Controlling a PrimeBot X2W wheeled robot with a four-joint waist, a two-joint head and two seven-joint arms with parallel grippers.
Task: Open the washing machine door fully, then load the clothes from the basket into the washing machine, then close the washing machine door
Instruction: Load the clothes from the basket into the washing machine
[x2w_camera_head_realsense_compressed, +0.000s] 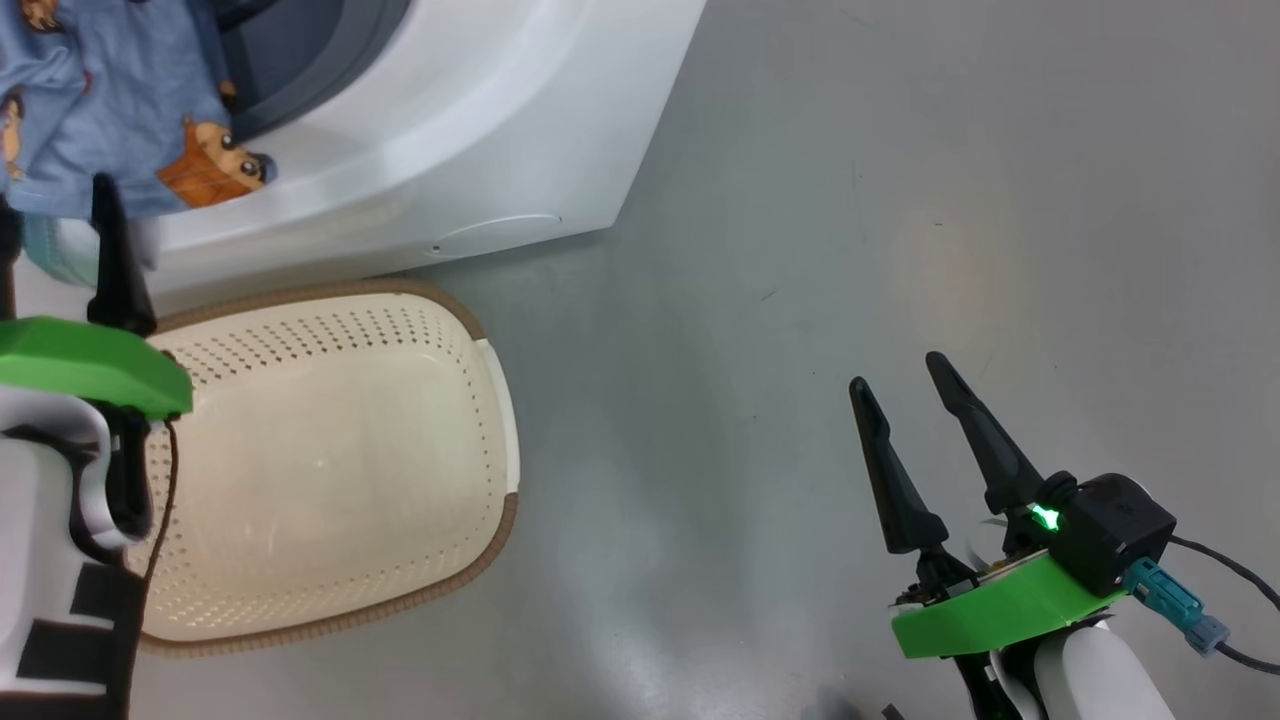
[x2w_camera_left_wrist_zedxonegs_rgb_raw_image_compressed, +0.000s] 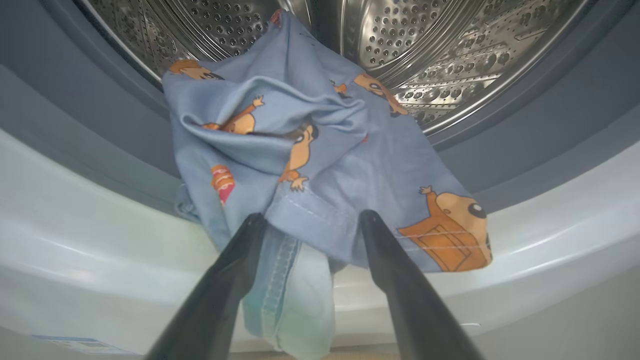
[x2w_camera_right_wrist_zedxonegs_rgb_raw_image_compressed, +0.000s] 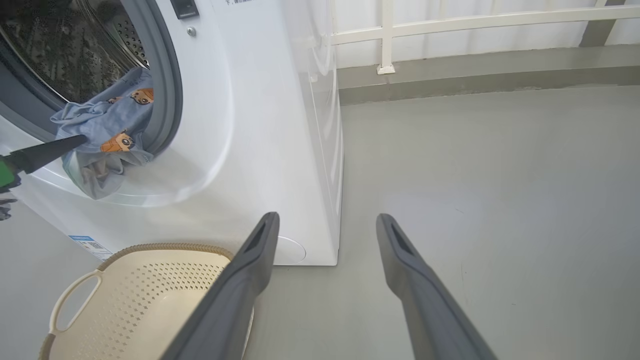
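The light blue clothes with orange cartoon figures hang over the grey rubber ring and white lip of the washing machine, partly inside the steel drum. My left gripper is open, its tips at the garment's lower hem; one of its fingers rises in front of the clothes. The cream basket stands empty on the floor below the opening. My right gripper is open and empty over bare floor, to the right of the basket. The washing machine door is out of view.
Grey floor stretches right of the machine. A white railing and a low kerb run along the back wall. A small blue label sits low on the machine's front, above the basket's white handle.
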